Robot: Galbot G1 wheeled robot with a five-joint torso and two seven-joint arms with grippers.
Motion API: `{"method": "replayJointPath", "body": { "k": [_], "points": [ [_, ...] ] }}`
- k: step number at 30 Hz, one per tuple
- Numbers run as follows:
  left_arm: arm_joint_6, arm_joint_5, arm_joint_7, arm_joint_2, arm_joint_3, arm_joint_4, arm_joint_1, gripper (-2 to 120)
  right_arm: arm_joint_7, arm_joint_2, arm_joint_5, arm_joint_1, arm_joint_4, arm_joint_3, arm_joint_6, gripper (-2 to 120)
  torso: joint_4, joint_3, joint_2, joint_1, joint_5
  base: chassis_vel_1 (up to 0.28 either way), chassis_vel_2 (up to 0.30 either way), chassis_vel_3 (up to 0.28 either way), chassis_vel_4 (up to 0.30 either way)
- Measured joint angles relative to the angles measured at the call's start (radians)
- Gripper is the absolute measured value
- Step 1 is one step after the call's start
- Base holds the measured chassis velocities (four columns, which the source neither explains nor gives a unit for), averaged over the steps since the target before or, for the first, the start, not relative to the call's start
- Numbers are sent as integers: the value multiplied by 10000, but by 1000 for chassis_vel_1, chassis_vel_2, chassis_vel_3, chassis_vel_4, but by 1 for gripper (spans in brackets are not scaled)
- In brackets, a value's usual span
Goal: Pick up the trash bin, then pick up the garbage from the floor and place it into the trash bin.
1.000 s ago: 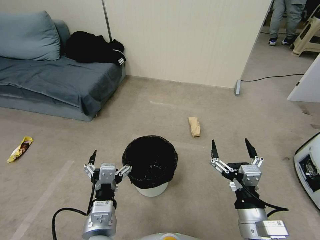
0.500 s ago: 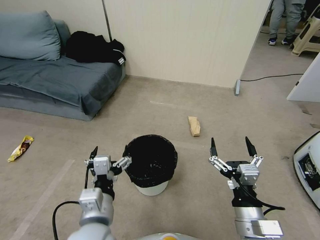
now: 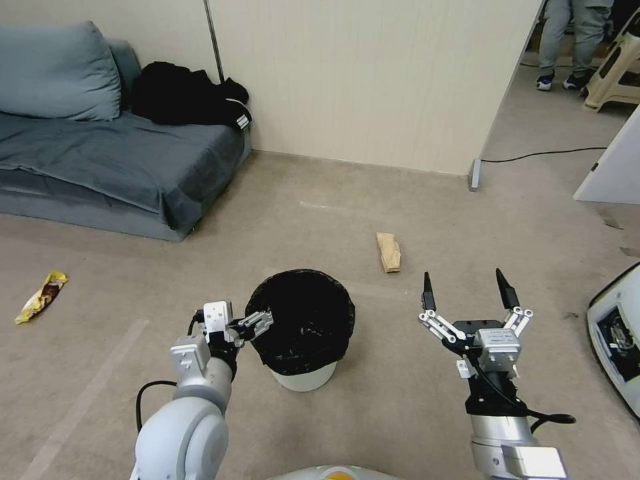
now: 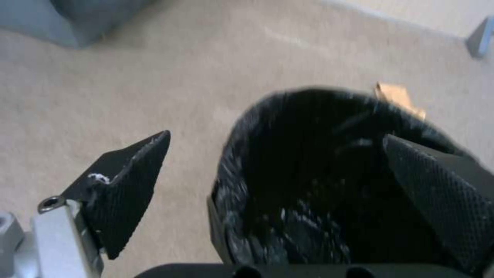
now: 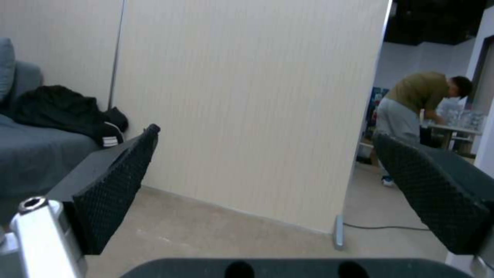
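- Tools first — the left tool (image 3: 233, 322) sits at the left rim of the trash bin (image 3: 300, 330), fingers spread; from the left wrist camera one finger (image 4: 131, 185) is outside the bin wall over the carpet and the other (image 4: 442, 200) over the black-lined opening, so the rim lies between them, not yet pinched.
- Right tool (image 3: 467, 300) hangs above the floor (image 3: 400, 413) to the right of the bin, well apart from it, fingers spread wide and holding nothing.
- Trash bin stands upright on the floor, black liner folded over its white wall.
- Garbage farther out — a brown paper bag (image 3: 389, 252) lies on the carpet beyond the bin, and a yellow snack wrapper (image 3: 40, 297) lies far to the left.
- Grey sofa (image 3: 100, 160) against the back wall, dark clothing (image 3: 187, 97) heaped on it.
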Motion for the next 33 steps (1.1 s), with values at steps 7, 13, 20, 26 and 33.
{"method": "replayJointPath", "body": {
  "k": [7,13,20,26,33],
  "points": [
    [248,-100,-103,84,63,639,-277,100,-95,7,-72,27,200,241,47,100,1,0,0,0,-1,0,0,0,0],
    [501,-32,-129,109,119,1250,-388,99,-244,8,221,236,129,337,-264,100,1,0,0,0,0,0,0,0,0],
    [565,15,-184,96,140,1663,-528,98,-345,5,208,289,12,291,-301,100,1,0,0,0,0,0,0,0,0],
    [622,12,-216,57,142,2057,-714,98,-435,4,207,314,-10,287,-314,100,1,1,0,0,0,0,0,0,0],
    [579,-16,-295,-20,157,2691,-1128,98,-501,3,218,373,-231,318,-298,100,1,0,0,0,2,0,0,0,0]
  ]
}}
